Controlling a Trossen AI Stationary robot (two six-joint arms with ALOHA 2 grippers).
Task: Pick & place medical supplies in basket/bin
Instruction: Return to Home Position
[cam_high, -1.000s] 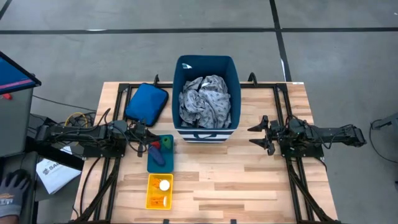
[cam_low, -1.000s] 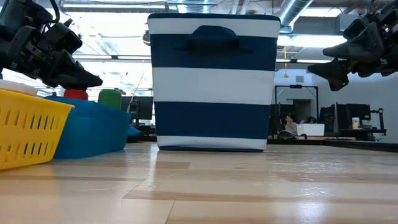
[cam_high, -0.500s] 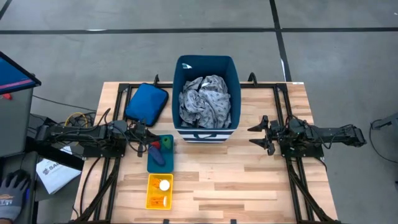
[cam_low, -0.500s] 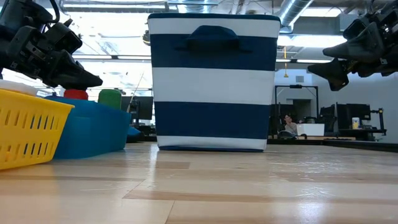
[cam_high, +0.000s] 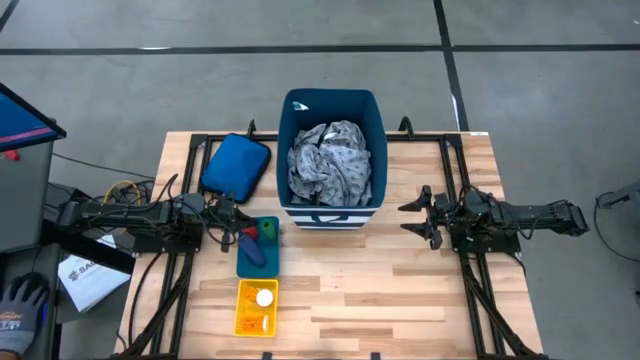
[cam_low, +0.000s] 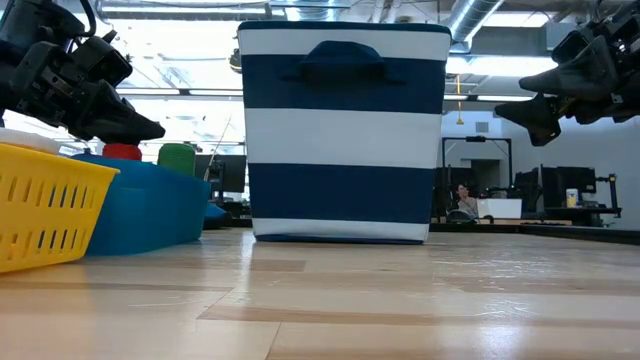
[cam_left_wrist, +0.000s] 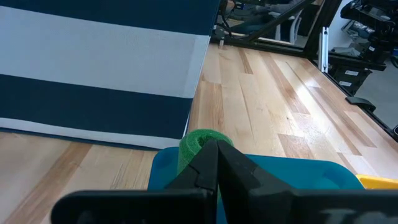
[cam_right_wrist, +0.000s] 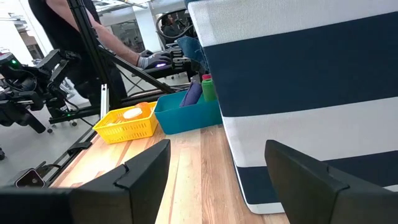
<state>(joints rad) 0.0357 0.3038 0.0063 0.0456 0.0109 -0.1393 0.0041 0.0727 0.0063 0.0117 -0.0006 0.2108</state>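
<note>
The navy-blue bin (cam_high: 332, 160) with a white-striped base stands at the table's far middle, and the grey dotted gown (cam_high: 331, 163) lies crumpled inside it. A teal tray (cam_high: 258, 262) holds a red (cam_high: 250, 233), a green (cam_high: 268, 231) and a dark-blue cylinder (cam_high: 255, 252). A yellow basket (cam_high: 242, 318) holds a white-capped bottle (cam_high: 264, 297) and orange pill bottles (cam_high: 254, 321). My left gripper (cam_high: 236, 232) is shut and empty, hovering at the tray's left edge just above the cylinders (cam_low: 150, 128), its tip in front of the green cylinder (cam_left_wrist: 198, 146). My right gripper (cam_high: 412, 218) is open and empty, right of the bin (cam_right_wrist: 217, 180).
A flat blue padded pouch (cam_high: 236, 165) lies left of the bin. A person's gloved hand (cam_high: 20, 300) shows off the table's left edge and also in the right wrist view (cam_right_wrist: 152, 60). Bare wood (cam_high: 380, 290) lies in front of the bin and to its right.
</note>
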